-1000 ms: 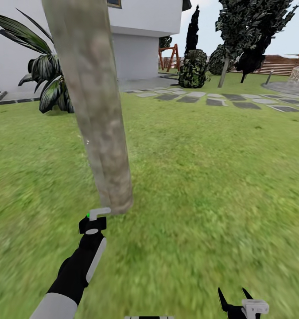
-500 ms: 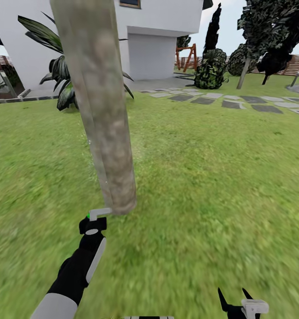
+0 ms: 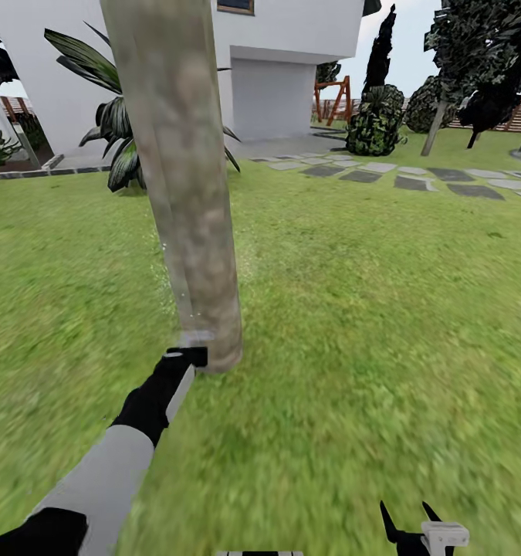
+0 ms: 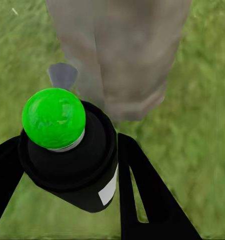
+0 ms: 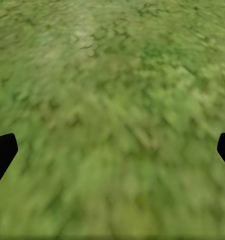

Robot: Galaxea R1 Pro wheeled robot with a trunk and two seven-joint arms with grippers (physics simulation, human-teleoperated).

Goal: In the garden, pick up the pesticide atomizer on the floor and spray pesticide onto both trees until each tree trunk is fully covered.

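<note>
Green lawn (image 3: 383,309) runs back to a white house (image 3: 275,69) and a row of grey stepping stones (image 3: 414,181). My left gripper (image 4: 67,165) is clamped on the small black pesticide atomizer with its bright green cap (image 4: 53,118); in the head view it sits touching or just short of the foot of the thick mottled grey-beige tree trunk (image 3: 187,177). My right gripper (image 5: 112,150) hangs spread wide over bare grass, holding nothing.

My worry is closeness: with the nozzle this tight to the bark, I judge the spray would wet only a low patch, and any push forward could knock the bottle askew in the fingers (image 4: 142,200). The upper trunk and its far side look hard to reach from here.

Outward, a broad-leaved dark plant (image 3: 113,131) stands behind the trunk, round bushes (image 3: 376,120) by the house, and a second tree with a slim pale trunk (image 3: 434,123) well apart across the stones. Nothing blocks the way there.
</note>
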